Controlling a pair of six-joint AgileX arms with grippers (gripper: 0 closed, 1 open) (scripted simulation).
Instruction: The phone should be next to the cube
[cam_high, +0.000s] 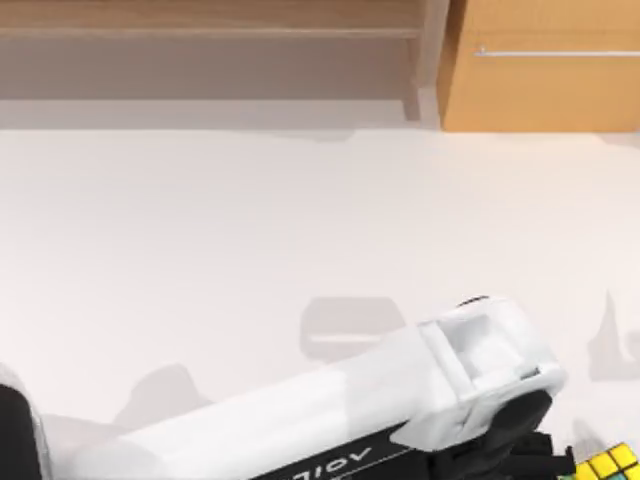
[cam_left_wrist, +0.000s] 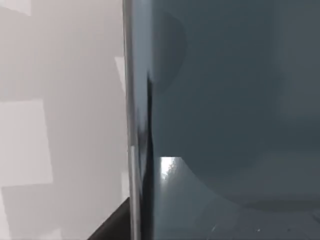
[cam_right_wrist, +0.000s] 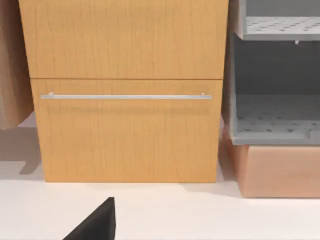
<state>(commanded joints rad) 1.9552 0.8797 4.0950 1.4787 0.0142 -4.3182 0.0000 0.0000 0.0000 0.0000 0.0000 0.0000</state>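
White table (cam_high: 250, 230), with a wooden drawer cabinet (cam_high: 540, 80) at its far right edge and an open wooden shelf (cam_high: 210, 30) along the far side. The left arm (cam_high: 300, 420) reaches across the near edge towards the right; its tool lies low at the near right, and whether it is parted or closed cannot be told. The left wrist view shows a dark glossy slab (cam_left_wrist: 225, 100), possibly the phone, close up. The cube (cam_high: 612, 464) sits at the near right corner, just beside the arm's dark end.

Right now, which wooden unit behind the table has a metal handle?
The cabinet at the top view's right: a thin silver bar runs across its front. The open shelf to its left has none.
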